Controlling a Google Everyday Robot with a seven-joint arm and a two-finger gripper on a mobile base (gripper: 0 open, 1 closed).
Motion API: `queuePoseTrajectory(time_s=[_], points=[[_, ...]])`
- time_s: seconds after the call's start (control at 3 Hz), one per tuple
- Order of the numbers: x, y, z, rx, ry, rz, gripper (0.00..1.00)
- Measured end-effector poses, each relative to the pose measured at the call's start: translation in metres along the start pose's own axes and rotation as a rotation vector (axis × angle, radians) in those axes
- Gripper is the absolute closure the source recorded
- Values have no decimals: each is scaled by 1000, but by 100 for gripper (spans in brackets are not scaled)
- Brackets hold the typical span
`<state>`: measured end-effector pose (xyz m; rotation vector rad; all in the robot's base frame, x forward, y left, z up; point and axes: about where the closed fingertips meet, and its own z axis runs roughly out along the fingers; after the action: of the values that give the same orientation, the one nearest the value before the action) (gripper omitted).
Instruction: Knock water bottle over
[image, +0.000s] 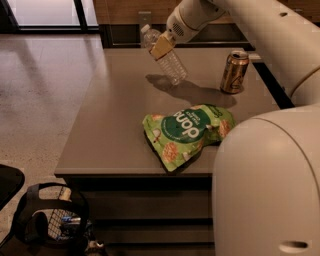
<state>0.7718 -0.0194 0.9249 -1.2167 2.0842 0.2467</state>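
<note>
The water bottle (172, 67) leans steeply at upper centre, cap toward upper left, base on the surface (110, 120); the claw (162, 46) sits against its upper half, clamped on it. Tipping looks begun, not finished

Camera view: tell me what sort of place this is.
Probably an office lounge or lobby: polished speckled floor, windows behind, a grey table with a snack bag, can and tilted bottle. The claw is at the bottle's upper body, at the table's far edge.
</note>
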Motion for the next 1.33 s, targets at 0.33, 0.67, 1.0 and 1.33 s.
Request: queuePoseTrajectory(time_s=[0.33, 0.67, 1.0, 1.33], points=[[0, 9, 22, -42, 60, -28, 100], [-13, 22, 55, -101, 99, -85, 100], [-12, 41, 99, -212, 170, -171, 100], [29, 25, 102, -260, 242, -115, 100]])
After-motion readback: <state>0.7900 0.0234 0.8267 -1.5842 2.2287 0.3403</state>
